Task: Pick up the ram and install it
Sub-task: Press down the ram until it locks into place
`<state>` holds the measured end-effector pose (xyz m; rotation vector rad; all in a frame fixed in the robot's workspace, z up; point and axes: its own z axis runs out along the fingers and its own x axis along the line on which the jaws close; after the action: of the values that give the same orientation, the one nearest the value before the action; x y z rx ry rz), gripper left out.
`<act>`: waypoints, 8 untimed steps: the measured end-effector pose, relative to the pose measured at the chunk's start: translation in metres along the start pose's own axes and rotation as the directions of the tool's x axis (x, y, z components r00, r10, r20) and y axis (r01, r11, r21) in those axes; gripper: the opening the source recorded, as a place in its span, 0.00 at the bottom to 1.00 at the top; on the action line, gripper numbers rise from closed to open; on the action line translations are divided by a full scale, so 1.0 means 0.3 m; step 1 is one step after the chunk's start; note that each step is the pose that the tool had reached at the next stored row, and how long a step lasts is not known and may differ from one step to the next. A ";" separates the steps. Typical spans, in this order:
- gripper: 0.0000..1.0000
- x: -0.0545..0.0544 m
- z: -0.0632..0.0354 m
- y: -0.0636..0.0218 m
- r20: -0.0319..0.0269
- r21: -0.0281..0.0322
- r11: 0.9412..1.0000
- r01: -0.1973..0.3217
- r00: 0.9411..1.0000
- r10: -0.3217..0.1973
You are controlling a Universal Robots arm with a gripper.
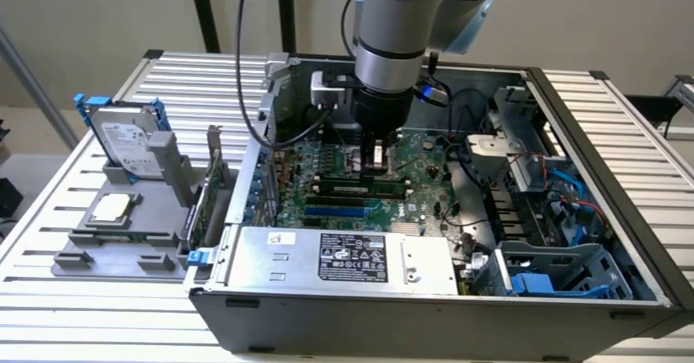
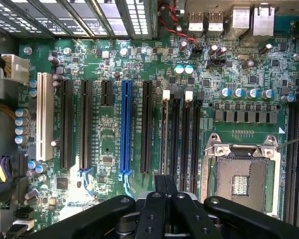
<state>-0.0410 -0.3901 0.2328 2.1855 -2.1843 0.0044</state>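
Inside the open computer case (image 1: 607,217), your gripper (image 2: 165,186) has its fingers pressed together on the ram (image 1: 363,188), which stands in a slot on the motherboard (image 2: 109,144). Uneven pressure there could, I judge, leave one end unseated or strain the board.

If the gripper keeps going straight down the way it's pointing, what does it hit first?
Most likely the ram standing in its slot: the gripper points down at the memory slots beside the empty processor socket. The gap left above them is hard to judge.
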 end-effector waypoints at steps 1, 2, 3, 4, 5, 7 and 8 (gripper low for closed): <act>0.11 0.000 0.003 0.000 0.000 0.000 1.000 0.000 1.000 0.000; 0.11 0.000 0.007 0.001 0.000 0.000 1.000 0.000 1.000 0.000; 0.11 0.000 0.010 0.001 -0.001 0.000 1.000 0.000 1.000 0.000; 0.11 0.000 0.014 0.002 -0.001 0.000 1.000 0.000 1.000 0.000; 0.11 0.000 0.020 0.002 -0.001 0.001 1.000 0.000 1.000 0.000; 0.11 0.000 0.028 0.002 -0.001 0.001 1.000 0.000 1.000 0.000; 0.11 -0.001 0.029 0.002 -0.001 0.002 1.000 0.000 1.000 0.000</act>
<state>-0.0420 -0.3902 0.2242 2.1859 -2.1847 0.0068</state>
